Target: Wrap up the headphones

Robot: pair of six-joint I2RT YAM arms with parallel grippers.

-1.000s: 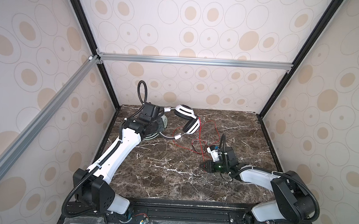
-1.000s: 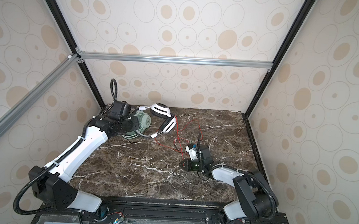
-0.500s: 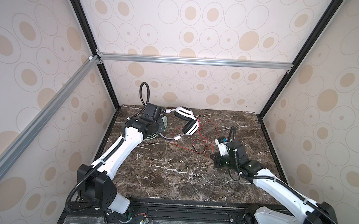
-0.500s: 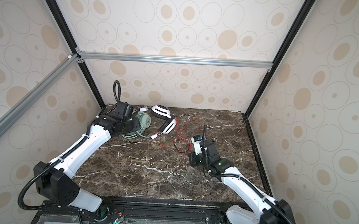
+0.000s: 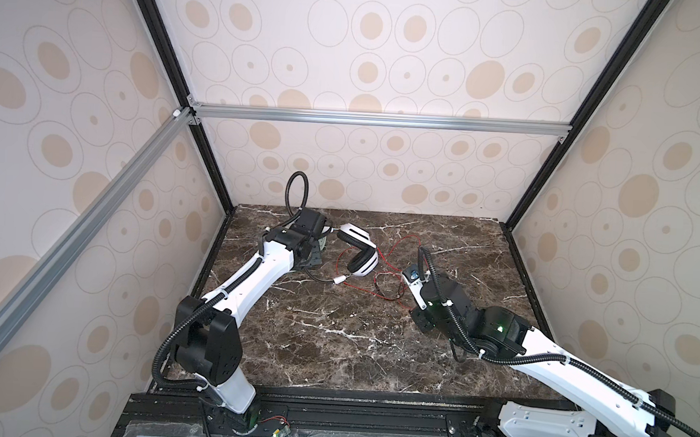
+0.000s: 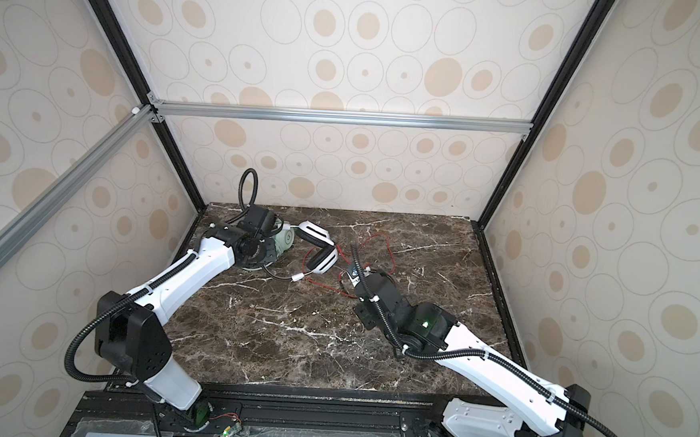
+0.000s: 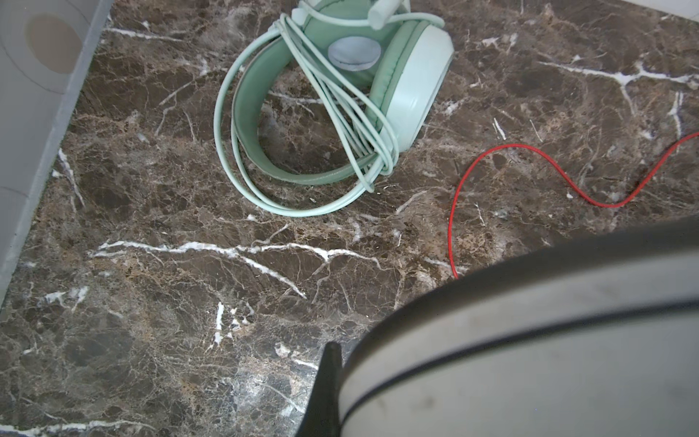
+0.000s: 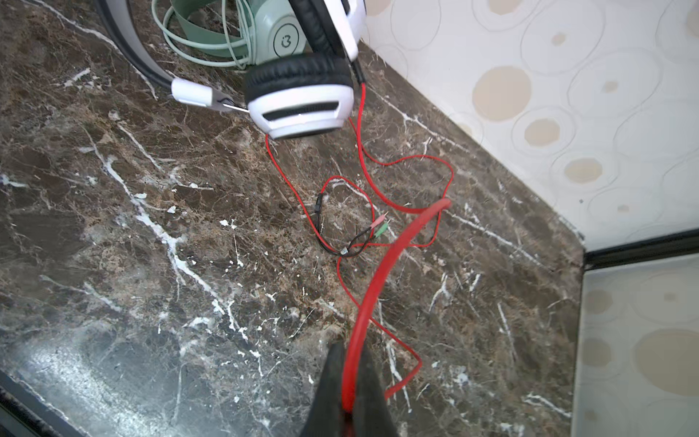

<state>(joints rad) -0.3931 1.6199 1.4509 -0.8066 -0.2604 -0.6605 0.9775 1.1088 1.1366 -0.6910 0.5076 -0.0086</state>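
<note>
with right fingers (image 8: 329,382) clamped on red cable (image 8: 372,287) and left fingers (image 7: 327,378) shut on white headphones (image 5: 362,264), just beside green headphones (image 7: 408,87), keep cable taut and wind evenly round headband (image 7: 529,340).

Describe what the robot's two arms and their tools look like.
The left arm and right arm have smooth white shells with bulky black joints. A ribbed black hose runs along each. Small green lights glow on the right arm's black wrist housing. The right tool is black, with fingers tapering to a point.
</note>
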